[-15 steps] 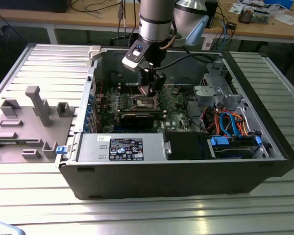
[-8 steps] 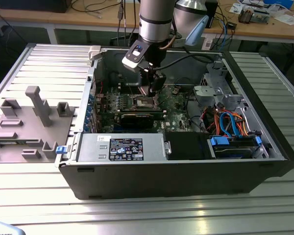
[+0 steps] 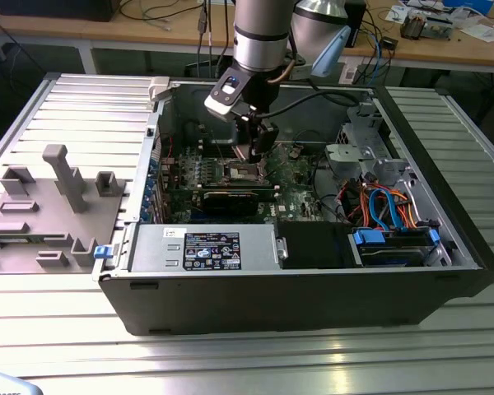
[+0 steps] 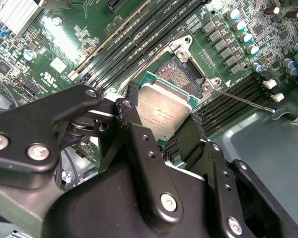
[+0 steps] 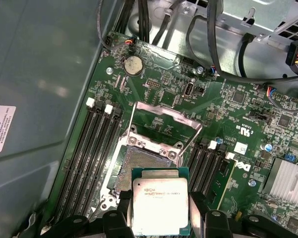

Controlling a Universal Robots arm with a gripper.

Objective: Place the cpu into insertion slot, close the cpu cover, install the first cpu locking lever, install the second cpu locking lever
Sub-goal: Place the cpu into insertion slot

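Case: open dark metal computer case (image 3: 313,280) lies on the ribbed metal bench (image 3: 230,362).
Slot: dark square metal-rimmed insertion slot (image 5: 141,166) lies uncovered.
Pincer: black two-fingered pincer (image 5: 160,210) clamps the flat square silver-topped cpu (image 5: 160,201) over the slot's edge, unseated.
Cover: thin metal-frame cpu cover (image 5: 164,111) stands raised.

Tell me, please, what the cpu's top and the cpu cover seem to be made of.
The cpu top looks like matte silver-grey metal, with a dull sheen. The cpu cover seems thin bare metal, its edges catching light.
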